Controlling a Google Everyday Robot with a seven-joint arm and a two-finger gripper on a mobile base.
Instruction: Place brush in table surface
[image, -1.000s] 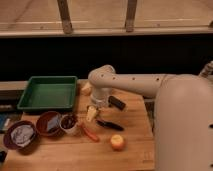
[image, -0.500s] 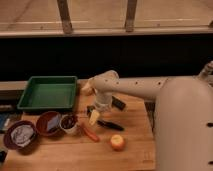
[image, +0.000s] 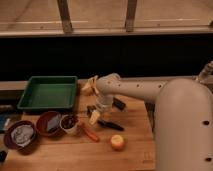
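Observation:
The slim black brush (image: 110, 125) lies flat on the light wooden table surface (image: 135, 150), pointing right toward the table's right edge. My gripper (image: 93, 116) hangs from the pale arm (image: 111, 86) just over the brush's left end. Its fingers are open, with one pale fingertip (image: 94, 118) close to the wood. Nothing is lifted between the fingers. The arm's wrist leaves the very tip of the brush in view.
A green tray (image: 47, 93) sits at the back left. Three bowls (image: 21, 136) (image: 48, 123) (image: 70, 124) line the left front. An orange stick (image: 90, 134) and an apple (image: 118, 142) lie in front of the brush. A small dark object (image: 119, 104) sits behind it.
The arm has shifted slightly right and the gripper has come down a little toward the table. The brush has stayed where it lies.

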